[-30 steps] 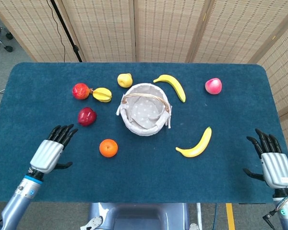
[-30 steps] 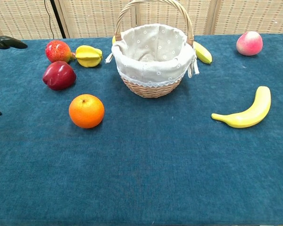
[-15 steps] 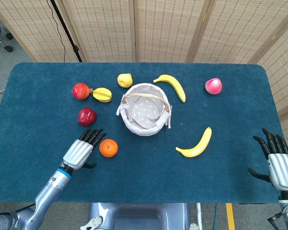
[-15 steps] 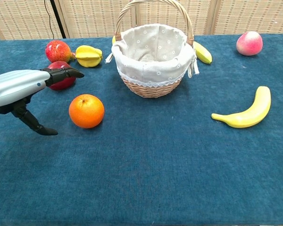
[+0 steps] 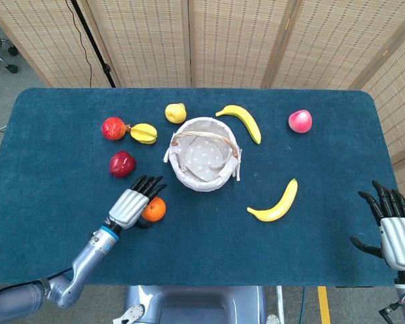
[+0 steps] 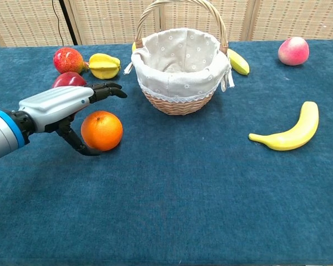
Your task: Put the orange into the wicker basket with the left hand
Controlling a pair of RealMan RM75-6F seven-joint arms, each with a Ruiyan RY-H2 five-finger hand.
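Orange (image 5: 155, 209) (image 6: 102, 131) on blue bench (image 5: 209, 250) (image 6: 200, 210), near-left of wicker basket (image 5: 204, 163) (image 6: 180, 69), not lifted. Left hand (image 5: 130, 206) (image 6: 58, 105) right beside orange on the side away from basket, fingers (image 6: 106, 90) spread and extended above the fruit, thumb low against its near-left side; no closed grasp visible, contact at thumb tip hard to confirm. Basket upright, cloth-lined, handle up, nothing visible inside.

Red apple (image 5: 122, 163) (image 6: 68, 79) left of basket, partly hidden behind left hand in chest view. Starfruit (image 5: 144, 133) (image 6: 104, 65) and reddish fruit (image 5: 113, 127) (image 6: 68, 59) farther left-back of basket, touching each other. Yellow pear (image 5: 176, 113) just behind basket. Banana (image 5: 241, 121) (image 6: 238, 61) at back-right of basket, second banana (image 5: 277, 204) (image 6: 288, 130) front-right of basket. Peach (image 5: 300, 121) (image 6: 293, 51) well right of basket.

Right hand (image 5: 391, 226) far right of basket at bench edge, fingers spread, holding nothing; head view only.
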